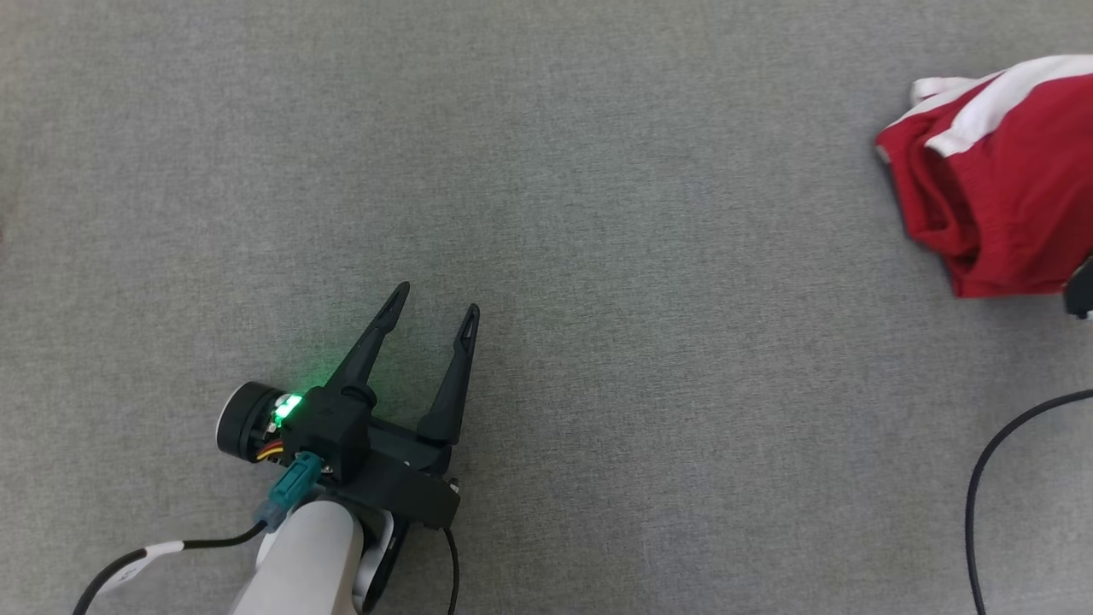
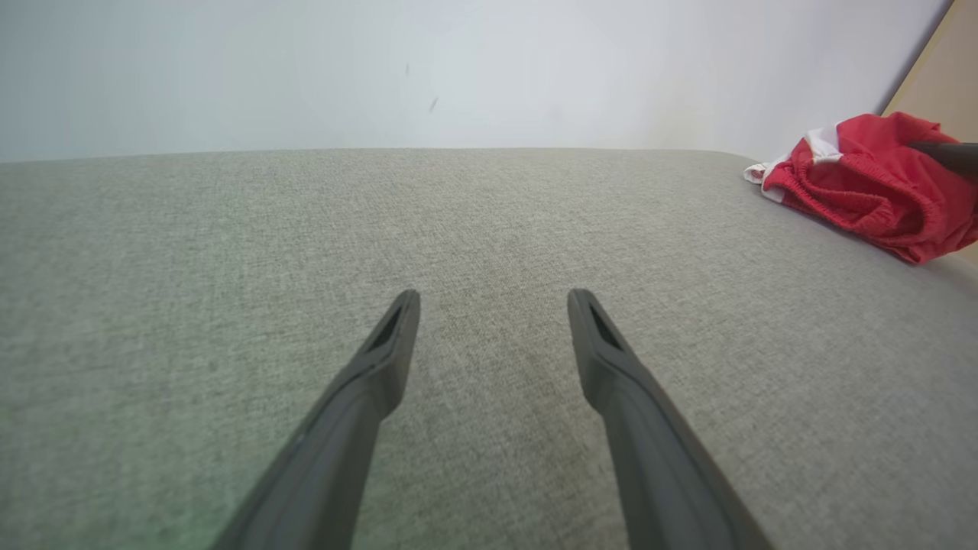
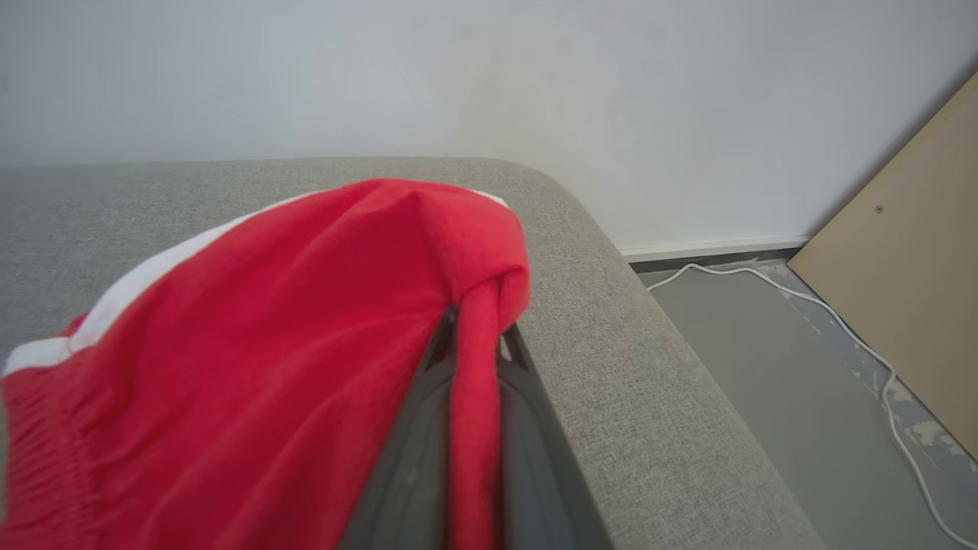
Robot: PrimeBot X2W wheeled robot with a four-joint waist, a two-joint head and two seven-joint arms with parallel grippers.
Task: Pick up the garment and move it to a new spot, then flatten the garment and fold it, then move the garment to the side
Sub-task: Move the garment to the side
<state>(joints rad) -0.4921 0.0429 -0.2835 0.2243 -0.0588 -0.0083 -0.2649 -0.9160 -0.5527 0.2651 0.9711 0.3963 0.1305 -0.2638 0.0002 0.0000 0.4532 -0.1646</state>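
grey upholstery spreads under both my arms. my left forearm, pale, rises from the bottom of the head view at lower left. my left gripper points up and slightly right over bare fabric, its two dark fingers spread wide with nothing between them. my right gripper is far out at the right, near the cushion's rounded edge. its fingers are drawn nearly together on a fold of the garment, a red piece with white bands, pinched between the tips and draping back over them. the garment sits at the right edge of the head view, well apart from my left gripper.

my right wrist view gives the grip itself, plus the white wall, the grey floor past the cushion's edge, a tan board slanting at the right and a white cable on the floor. my left wrist view gives the garment from the side: a crumpled heap with a gathered waistband on the upholstery at far right, one dark finger of my right gripper reaching into it. the head view adds a black cable curving at lower right and a green light on my left wrist.

the frame cuts off the garment in the head view, where my right gripper is a dark sliver beside the cloth. how much of the garment is lifted off the cushion i cannot tell.
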